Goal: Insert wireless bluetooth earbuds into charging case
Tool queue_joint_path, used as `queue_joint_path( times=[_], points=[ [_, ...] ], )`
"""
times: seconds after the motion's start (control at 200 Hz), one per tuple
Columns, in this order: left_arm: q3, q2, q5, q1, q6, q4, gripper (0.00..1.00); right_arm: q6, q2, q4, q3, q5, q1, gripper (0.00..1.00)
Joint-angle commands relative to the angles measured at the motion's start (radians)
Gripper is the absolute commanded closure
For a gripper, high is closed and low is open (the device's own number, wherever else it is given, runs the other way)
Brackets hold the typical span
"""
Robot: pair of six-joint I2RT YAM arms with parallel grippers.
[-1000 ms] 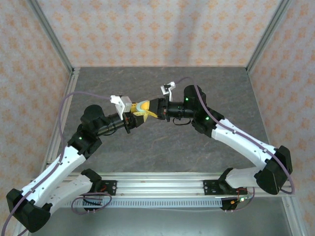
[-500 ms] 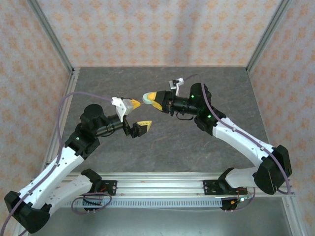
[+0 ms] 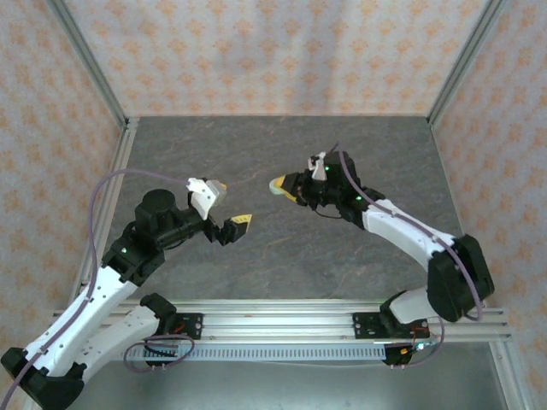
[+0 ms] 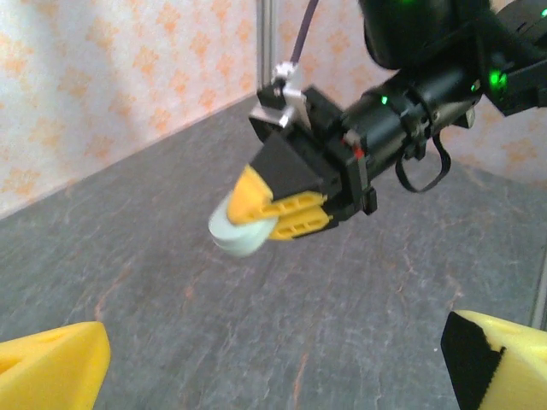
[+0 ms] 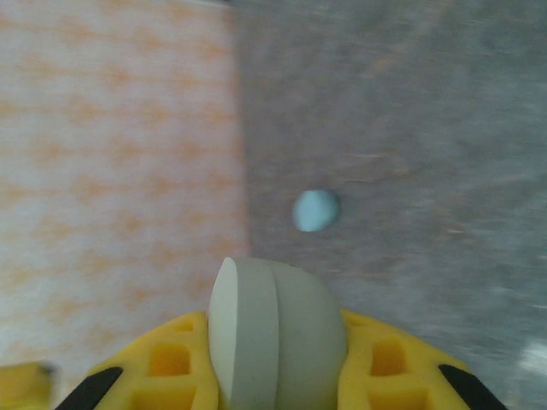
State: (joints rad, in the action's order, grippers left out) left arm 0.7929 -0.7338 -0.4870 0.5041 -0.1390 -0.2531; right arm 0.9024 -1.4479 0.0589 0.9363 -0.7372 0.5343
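My right tool (image 3: 282,186) clamps the closed, pale green case (image 5: 275,329) above the table (image 3: 282,265). The shell juts past the fingertips with its lid seam running outward along them, and I cannot make out its long axis. My left tool (image 3: 227,205) hangs spread and empty, well apart. What looks like a pale blue earbud (image 5: 315,210), blurred, shows beyond the case. I judge both light, hard and slick: the earbud wants a gentle pinch across its rounded body, the case a hold on its lower half, lid free.
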Motion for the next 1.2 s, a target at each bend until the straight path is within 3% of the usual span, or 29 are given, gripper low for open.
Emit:
queue_joint_path(
  times=[0.0, 0.39, 0.53, 0.751, 1.196],
  points=[
    [-0.035, 0.022, 0.061, 0.008, 0.002, -0.044, 0.00, -0.072, -0.094, 0.064, -0.033, -0.021, -0.015, 0.96],
    [-0.061, 0.040, 0.063, 0.005, 0.002, -0.067, 0.00, -0.042, -0.479, 0.377, -0.037, -0.111, -0.090, 0.98],
    [-0.065, 0.040, 0.071, 0.006, -0.005, -0.070, 0.00, -0.072, -0.517, 0.346, -0.034, -0.101, -0.091, 0.87],
    [-0.067, 0.023, 0.073, 0.004, -0.012, -0.058, 0.00, -0.137, -0.450, 0.222, -0.055, -0.024, -0.092, 0.65],
    [-0.058, 0.013, 0.089, 0.003, -0.020, -0.050, 0.00, -0.345, -0.133, -0.234, -0.012, 0.222, -0.091, 0.36]
  ],
)
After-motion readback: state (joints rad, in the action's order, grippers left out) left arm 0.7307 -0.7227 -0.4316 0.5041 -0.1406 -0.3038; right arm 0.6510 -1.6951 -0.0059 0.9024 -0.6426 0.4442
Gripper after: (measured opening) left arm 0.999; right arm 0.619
